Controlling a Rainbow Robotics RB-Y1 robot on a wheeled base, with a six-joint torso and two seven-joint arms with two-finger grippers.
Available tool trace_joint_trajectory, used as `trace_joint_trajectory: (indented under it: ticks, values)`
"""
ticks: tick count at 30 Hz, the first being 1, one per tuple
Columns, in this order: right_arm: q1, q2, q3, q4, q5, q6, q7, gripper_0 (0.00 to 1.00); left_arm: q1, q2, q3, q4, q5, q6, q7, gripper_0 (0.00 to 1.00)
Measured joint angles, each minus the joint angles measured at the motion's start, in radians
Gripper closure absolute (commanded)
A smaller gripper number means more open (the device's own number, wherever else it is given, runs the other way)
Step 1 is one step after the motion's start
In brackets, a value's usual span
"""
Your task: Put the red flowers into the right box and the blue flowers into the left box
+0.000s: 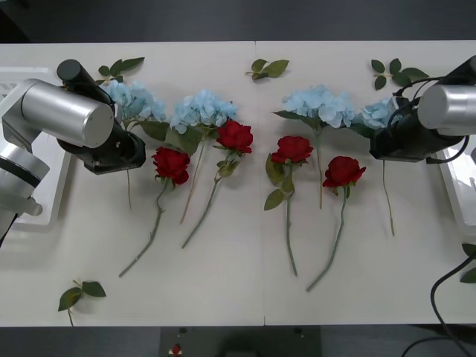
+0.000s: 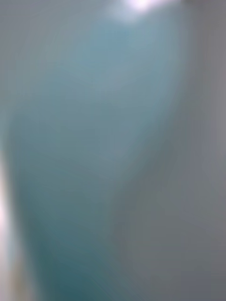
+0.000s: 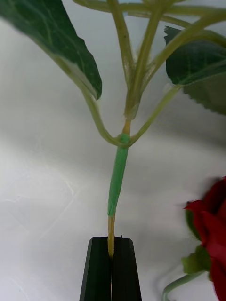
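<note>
Left pincer (image 3: 111, 256) clenched on thin blue flower stem (image 3: 117, 178) at table's 10 o'clock; stem could slip out; right pincer state unclear.

I count four red roses (image 1: 172, 163) (image 1: 235, 136) (image 1: 292, 149) (image 1: 343, 171) across the table's middle. Four blue hydrangea heads (image 1: 135, 100) (image 1: 203, 110) (image 1: 321, 105) (image 1: 379, 114) lie toward twelve o'clock of them. Loose leaf sprigs: five, at (image 1: 119, 68), (image 1: 268, 69), (image 1: 396, 73), (image 1: 80, 294) and (image 1: 470, 262). Two white trays, one at nine o'clock (image 1: 52, 195), one at three o'clock (image 1: 460, 190).
</note>
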Motion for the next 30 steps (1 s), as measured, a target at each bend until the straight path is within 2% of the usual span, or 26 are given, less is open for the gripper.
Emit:
trace_joint_trajectory:
  ticks: [5,10,15,19,24,30]
  values:
    - [-0.005,-0.081,-0.074,0.001,-0.184,0.039,0.126,1.0,0.0,0.062,0.001,-0.097,0.002,0.0,0.0,1.0]
    - [-0.005,-0.156,-0.122,0.002,-0.489,0.042,0.191,1.0,0.0,0.141,0.006,-0.165,0.006,0.0,-0.02,1.0]
    - [-0.005,-0.206,-0.082,0.0,-0.758,0.04,0.295,1.0,0.001,0.21,0.076,-0.17,0.072,0.0,-0.183,1.0]
    - [-0.003,-0.212,-0.037,-0.036,-0.979,-0.022,0.365,1.0,0.02,0.264,0.153,-0.17,0.144,0.0,-0.235,1.0]
    - [0.042,-0.222,0.062,-0.204,-1.249,-0.193,0.369,1.0,0.09,0.341,0.247,-0.165,0.246,0.0,-0.381,1.0]
    - [0.101,-0.209,0.099,-0.384,-1.344,-0.284,0.395,1.0,0.134,0.41,0.33,-0.015,0.37,0.0,-0.549,1.0]
